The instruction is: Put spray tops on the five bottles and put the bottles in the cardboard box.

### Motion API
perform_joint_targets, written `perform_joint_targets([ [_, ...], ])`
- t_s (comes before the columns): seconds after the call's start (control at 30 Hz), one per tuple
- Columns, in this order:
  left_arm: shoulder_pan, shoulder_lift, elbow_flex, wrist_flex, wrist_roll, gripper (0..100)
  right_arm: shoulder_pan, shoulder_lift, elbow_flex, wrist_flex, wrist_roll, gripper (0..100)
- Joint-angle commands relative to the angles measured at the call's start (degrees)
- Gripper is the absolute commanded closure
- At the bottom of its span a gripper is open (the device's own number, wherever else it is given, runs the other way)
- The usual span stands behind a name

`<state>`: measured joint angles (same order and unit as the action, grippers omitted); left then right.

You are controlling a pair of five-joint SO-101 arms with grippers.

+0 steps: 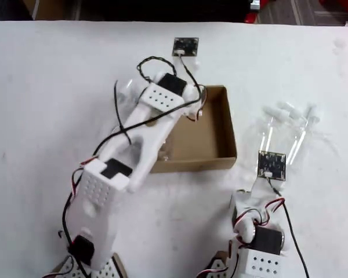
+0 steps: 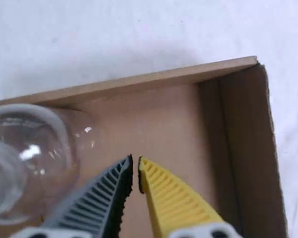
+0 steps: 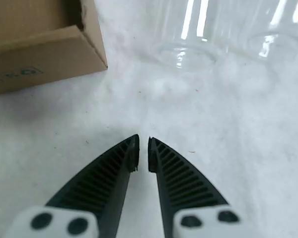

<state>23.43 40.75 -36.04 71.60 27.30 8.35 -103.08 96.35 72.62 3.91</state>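
- My right hand (image 3: 143,148), fingers together on nothing, hovers over the worktop (image 1: 46,87) at lower right of the high view; the clear bottles (image 1: 284,130) are just above it in frame, lying on their sides, spray tops (image 1: 287,110) fitted; this arm is nearer.
- My left hand (image 2: 135,168), fingers together and empty, hangs inside the cardboard box (image 1: 226,124) beside one bottle (image 2: 25,158).
- Count: one box; one bottle inside; at least two outside, exact number unclear.

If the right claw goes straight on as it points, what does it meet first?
The right claw likely meets bare table, in the gap between the cardboard box and the nearest clear bottle; depth is unclear.
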Motion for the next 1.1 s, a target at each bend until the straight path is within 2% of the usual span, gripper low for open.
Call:
perform_joint_targets([
  [0.0,-0.04,1.63,-3.96,0.70,0.35,98,0.48,-0.22,0.53,0.13,-0.53,98.1],
  [0.17,0.66,4.00,-4.22,0.70,-2.55,98,0.48,-0.22,0.53,0.13,-0.53,98.1],
  [0.6,0.48,4.70,-3.60,0.88,-2.90,98,0.48,-0.22,0.53,0.13,-0.53,98.1],
  [0.8,2.68,3.47,-5.36,3.34,-2.90,98,0.48,-0.22,0.53,0.13,-0.53,98.1],
  [1.07,2.95,1.45,-16.35,11.96,-2.81,98,0.48,-0.22,0.53,0.13,-0.53,98.1],
])
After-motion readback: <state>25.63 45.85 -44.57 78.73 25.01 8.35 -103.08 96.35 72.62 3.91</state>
